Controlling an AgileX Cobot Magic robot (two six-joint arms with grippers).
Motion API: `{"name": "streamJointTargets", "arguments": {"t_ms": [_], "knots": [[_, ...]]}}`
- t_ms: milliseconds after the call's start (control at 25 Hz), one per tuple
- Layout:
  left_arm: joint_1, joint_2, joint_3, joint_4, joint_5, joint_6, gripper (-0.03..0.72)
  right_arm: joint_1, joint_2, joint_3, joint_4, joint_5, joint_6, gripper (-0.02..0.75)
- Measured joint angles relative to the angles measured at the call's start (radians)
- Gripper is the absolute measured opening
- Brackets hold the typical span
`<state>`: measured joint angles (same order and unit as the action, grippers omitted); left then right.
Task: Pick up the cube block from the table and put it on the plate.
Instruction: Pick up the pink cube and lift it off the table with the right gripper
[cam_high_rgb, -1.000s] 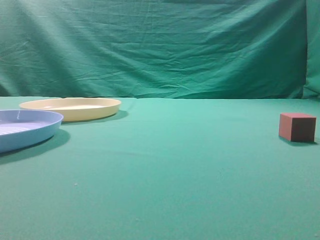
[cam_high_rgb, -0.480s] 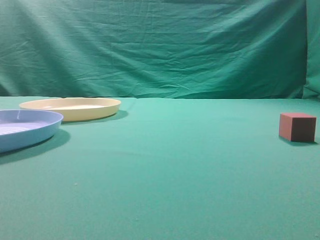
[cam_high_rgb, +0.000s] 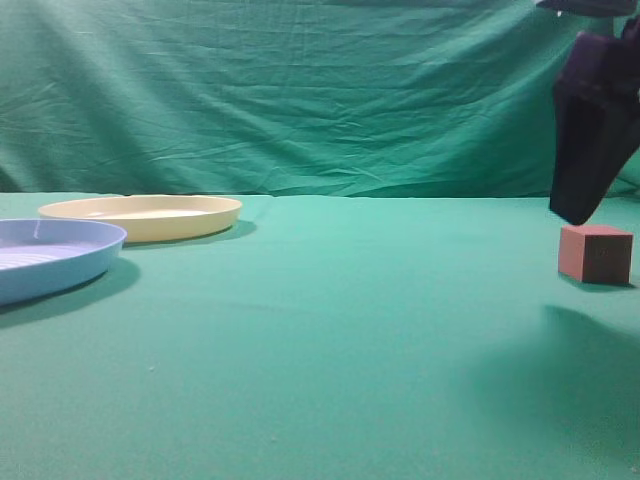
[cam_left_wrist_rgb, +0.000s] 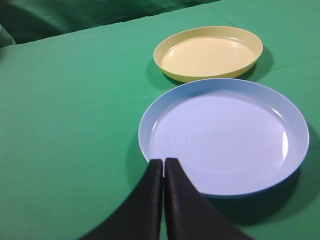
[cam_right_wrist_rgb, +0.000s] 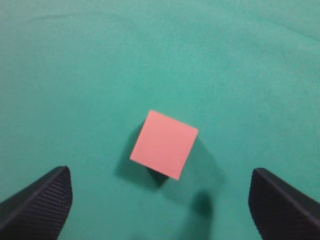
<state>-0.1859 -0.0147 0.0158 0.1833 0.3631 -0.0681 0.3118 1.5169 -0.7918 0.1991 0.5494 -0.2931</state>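
Note:
The reddish-brown cube block (cam_high_rgb: 595, 254) sits on the green table (cam_high_rgb: 330, 330) at the far right. My right gripper (cam_high_rgb: 585, 190) hangs just above it, apart from it. In the right wrist view the pinkish cube block (cam_right_wrist_rgb: 164, 144) lies between and ahead of the wide-open fingers of the right gripper (cam_right_wrist_rgb: 160, 200). The pale yellow plate (cam_high_rgb: 140, 217) stands at the far left; it also shows in the left wrist view (cam_left_wrist_rgb: 208, 53). My left gripper (cam_left_wrist_rgb: 164, 164) is shut and empty, its tips over the near rim of the blue plate.
A light blue plate (cam_high_rgb: 50, 257) with a ridged inside stands at the left front, in front of the yellow plate; it also shows in the left wrist view (cam_left_wrist_rgb: 225, 137). A wrinkled green backdrop (cam_high_rgb: 300, 90) closes the rear.
My right gripper has come down into the exterior view at the top right, above the cube block, casting a shadow on the cloth. The cube and plates have not moved.

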Motion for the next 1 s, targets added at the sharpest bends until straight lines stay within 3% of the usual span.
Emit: {"name": "streamJointTargets", "arguments": {"t_ms": [160, 200, 400, 520, 560, 800, 1000], "knots": [[0.000, 0.000, 0.000, 0.000, 0.000, 0.000, 0.000, 0.003, 0.108, -0.027, 0.001, -0.046, 0.000, 0.643], [0.000, 0.000, 0.000, 0.000, 0.000, 0.000, 0.000, 0.003, 0.130, -0.037, 0.001, -0.054, 0.000, 0.578], [0.000, 0.000, 0.000, 0.000, 0.000, 0.000, 0.000, 0.003, 0.207, -0.084, 0.001, -0.080, 0.000, 0.407], [0.000, 0.000, 0.000, 0.000, 0.000, 0.000, 0.000, 0.003, 0.238, -0.117, 0.001, -0.060, -0.009, 0.242], [0.000, 0.000, 0.000, 0.000, 0.000, 0.000, 0.000, 0.003, 0.241, -0.136, 0.001, -0.041, -0.015, 0.225], [0.000, 0.000, 0.000, 0.000, 0.000, 0.000, 0.000, 0.011, 0.249, -0.357, 0.031, 0.097, -0.038, 0.238], [0.000, 0.000, 0.000, 0.000, 0.000, 0.000, 0.000, 0.132, 0.317, -0.638, 0.042, 0.077, -0.074, 0.238]]}}
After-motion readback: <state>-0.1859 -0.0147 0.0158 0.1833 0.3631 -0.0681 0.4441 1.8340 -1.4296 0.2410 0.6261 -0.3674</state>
